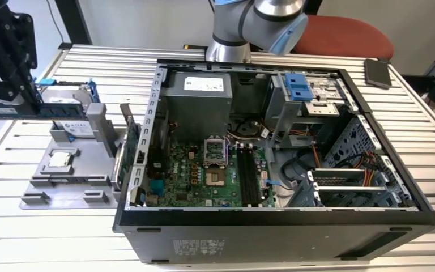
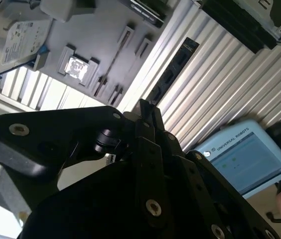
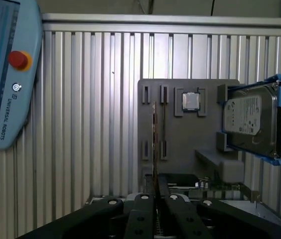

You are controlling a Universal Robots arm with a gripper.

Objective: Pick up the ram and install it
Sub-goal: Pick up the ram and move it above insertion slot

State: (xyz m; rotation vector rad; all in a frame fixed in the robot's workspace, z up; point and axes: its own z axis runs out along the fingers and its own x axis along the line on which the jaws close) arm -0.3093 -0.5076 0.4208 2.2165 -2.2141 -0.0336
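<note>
The ram [image 1: 47,109] is a long dark-blue stick with a pale label. It hangs level in the air at the exterior view's left, above the grey parts tray [image 1: 89,170]. My black gripper [image 1: 12,101] is shut on it from above. In the first wrist view the ram [image 3: 154,142] shows edge-on, rising from between my gripper [image 3: 155,196] fingers, with the tray [image 3: 175,134] behind it. The open computer case [image 1: 149,113] lies to the exterior view's right. Its black memory slots [image 1: 249,175] sit on the green motherboard [image 1: 187,175].
The tray also carries a square silver processor chip [image 1: 59,160], a hard drive [image 1: 77,129] in a blue caddy and an upright green expansion card [image 1: 131,150]. A teach pendant [image 3: 6,74] lies on the slatted table. A red chair [image 1: 346,34] and a dark phone [image 1: 378,72] are at the back.
</note>
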